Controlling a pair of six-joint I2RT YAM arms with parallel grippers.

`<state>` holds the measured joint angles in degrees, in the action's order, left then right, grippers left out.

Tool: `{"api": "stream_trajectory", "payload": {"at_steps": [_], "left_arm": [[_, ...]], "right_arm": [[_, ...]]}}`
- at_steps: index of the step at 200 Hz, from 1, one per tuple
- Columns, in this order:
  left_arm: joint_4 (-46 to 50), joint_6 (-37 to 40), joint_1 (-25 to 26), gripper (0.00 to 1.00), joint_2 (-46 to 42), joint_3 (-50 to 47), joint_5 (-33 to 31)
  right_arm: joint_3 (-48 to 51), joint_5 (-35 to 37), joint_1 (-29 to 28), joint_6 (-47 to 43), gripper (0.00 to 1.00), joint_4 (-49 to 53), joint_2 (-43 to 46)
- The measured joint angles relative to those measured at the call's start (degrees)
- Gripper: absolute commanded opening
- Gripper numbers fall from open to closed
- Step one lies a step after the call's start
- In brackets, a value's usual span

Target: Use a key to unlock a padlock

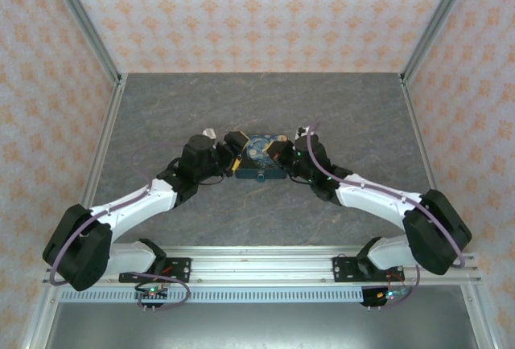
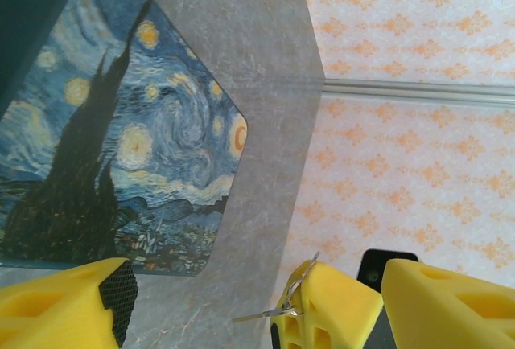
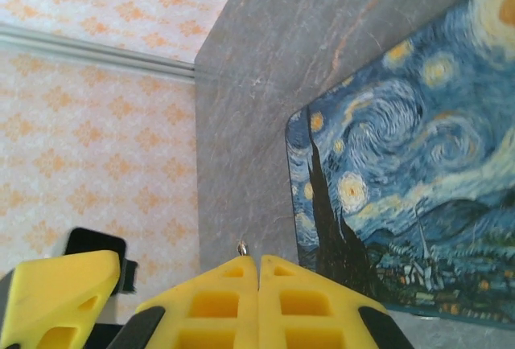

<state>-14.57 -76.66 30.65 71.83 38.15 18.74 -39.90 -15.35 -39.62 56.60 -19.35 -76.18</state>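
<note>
So both grippers are meeting over the box point(image 1: 259, 149), the one with the swirly night-sky painting on its lid, sitting on the grey table point(image 1: 265, 212).

The left gripper point(image 2: 256, 289) has its yellow fingers point(image 2: 56, 305) spread wide, with nothing pinched between the pads. From its own wrist cam the box lid lies past the tip of its left finger, and bare table runs out ahead of the gap.

The right gripper point(image 3: 257, 267) is the opposite: its fingers are pressed tight together, seam to seam, pinching the key point(image 3: 241, 247). On its own cam just a tiny silver loop of the key pokes out past the fingertips. On the left wrist cam those closed tips sit inside the left gripper's open gap, just beside its right finger and well apart from its left one. There the key point(image 2: 278, 309) shows as a thin bent sliver of metal sticking out sideways toward the middle of the gap. There the box lies off to the left of the closed fingers, near them but not touching.

Padlock: honestly hard to call. From the top cam there's a tiny teal speck point(image 1: 261, 177) on the near side of the box, on the base side of both sets of fingertips and roughly between them. It's probably the padlock, but it's too small to be sure. Neither gripper is touching it.
</note>
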Motion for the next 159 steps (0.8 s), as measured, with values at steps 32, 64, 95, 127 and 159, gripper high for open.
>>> {"api": "stream_trajectory", "payload": {"at_steps": [32, 64, 95, 127, 159], "left_arm": [[5.4, 8.6, -0.8, 0.83, -0.1, 4.9, 1.4], [9.3, 16.0, -2.3, 0.83, 1.2, 8.7, 4.9], [13.0, 22.5, -3.0, 0.83, 4.5, 12.2, 8.5], [15.6, 26.8, -3.0, 0.81, 6.7, 14.8, 12.0], [16.7, 28.6, -3.0, 0.79, 7.4, 15.2, 14.1]], "right_arm": [[2.4, -7.6, 6.0, -10.5, 0.0, 1.6, 5.4], [5.2, -14.9, 9.7, -21.0, 0.0, 3.1, 9.4], [6.1, -20.5, 11.2, -27.3, 0.0, 3.7, 9.6], [6.1, -24.2, 11.2, -30.0, 0.0, 3.4, 8.0], [6.1, -25.5, 11.2, -30.6, 0.0, 3.5, 6.1]]}}
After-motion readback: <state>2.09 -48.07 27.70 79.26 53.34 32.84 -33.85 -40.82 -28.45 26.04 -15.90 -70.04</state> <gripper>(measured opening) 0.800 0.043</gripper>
